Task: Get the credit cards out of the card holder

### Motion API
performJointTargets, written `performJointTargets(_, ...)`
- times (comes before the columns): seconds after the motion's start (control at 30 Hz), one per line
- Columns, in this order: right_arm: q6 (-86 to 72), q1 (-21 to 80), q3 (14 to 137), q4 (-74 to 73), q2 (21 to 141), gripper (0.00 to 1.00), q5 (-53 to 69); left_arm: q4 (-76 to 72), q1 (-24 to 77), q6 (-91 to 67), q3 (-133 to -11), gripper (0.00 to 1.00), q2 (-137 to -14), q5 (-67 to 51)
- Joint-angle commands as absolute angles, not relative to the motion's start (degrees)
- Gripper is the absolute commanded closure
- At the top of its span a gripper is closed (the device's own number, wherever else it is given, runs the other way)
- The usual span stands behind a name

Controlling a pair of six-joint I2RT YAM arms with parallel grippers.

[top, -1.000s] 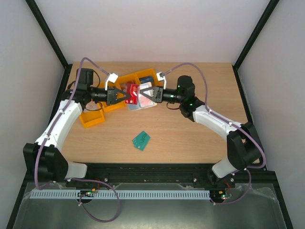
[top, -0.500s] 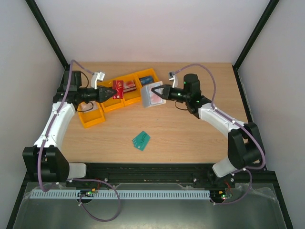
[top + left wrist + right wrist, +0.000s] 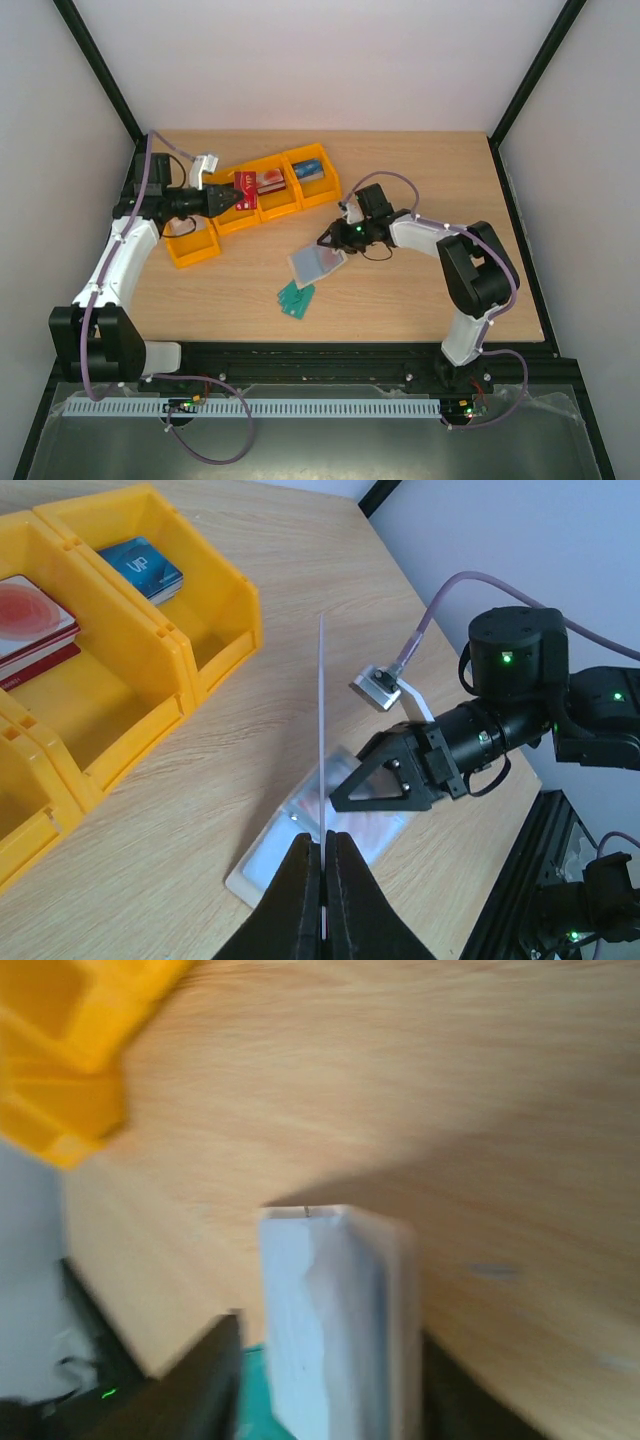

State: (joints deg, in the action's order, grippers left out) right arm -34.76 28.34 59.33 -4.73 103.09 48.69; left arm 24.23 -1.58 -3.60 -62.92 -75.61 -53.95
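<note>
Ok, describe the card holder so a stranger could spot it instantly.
On the wooden table, look near the middle, just beyond the green cards. The card holder is there by the right gripper: a pale blue-grey square, unlike the yellow bins farther back.

Wooden tabletop, boxed in by pale walls.
And there it was: the light-grained tabletop sat between plain whitish walls, black posts climbed the corners, a black rail edged the near side, all softly, evenly lit.
</note>
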Motion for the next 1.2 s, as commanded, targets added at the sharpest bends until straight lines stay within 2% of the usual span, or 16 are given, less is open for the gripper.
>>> performJointTargets(0.0, -29.30, 26.01, 61.35, -17.97, 102.50, 0.41, 29.75, 22.86, -1.85, -4.48, -61.93, 0.98, -74.09, -55.75)
performJointTargets(0.13, -29.20, 25.71, 61.81, -20.14, 97.68, 0.05, 13.89, 22.93, -1.80, -4.32, -61.75, 0.98, -73.92, -58.47)
performJointTargets(0.2, -28.64, 25.75, 62.77, -20.80, 95.37, 0.04, 9.46, 22.95, -1.76, -4.02, -61.63, 0.98, -73.83, -60.33)
performJointTargets(0.27, -27.31, 25.88, 63.18, -19.31, 92.65, 0.04, 10.04, 23.17, -1.76, -3.51, -61.57, 0.98, -73.70, -62.60)
performJointTargets(0.37, -22.27, 27.84, 62.18, -12.71, 87.97, 0.09, 21.60, 23.92, -1.19, -1.93, -61.60, 0.98, -73.70, -66.70)
performJointTargets(0.5, -16.80, 33.00, 63.41, -4.41, 84.72, 0.13, 44.28, 26.79, 0.39, 1.51, -62.04, 0.98, -73.58, -68.98)
performJointTargets(0.6, -17.52, 35.34, 65.23, 0.89, 84.99, 0.17, 53.55, 30.15, 2.35, 5.81, -62.47, 0.98, -73.78, -68.71)
performJointTargets(0.73, -16.70, 36.86, 67.60, 3.43, 85.48, 0.31, 58.83, 39.32, 7.43, 17.13, -64.77, 0.98, -74.00, -66.22)
performJointTargets(0.9, -15.08, 37.70, 67.83, 2.90, 85.02, 0.49, 59.20, 40.93, 8.33, 19.48, -64.42, 0.98, -74.22, -67.58)
performJointTargets(1.03, -14.99, 37.79, 68.34, 1.80, 85.98, 0.54, 57.95, 42.68, 8.63, 21.76, -64.88, 0.98, -74.29, -68.82)
performJointTargets(1.17, -15.82, 37.79, 69.04, 2.81, 86.57, 0.69, 59.24, 44.24, 8.97, 23.67, -65.08, 0.98, -74.10, -68.73)
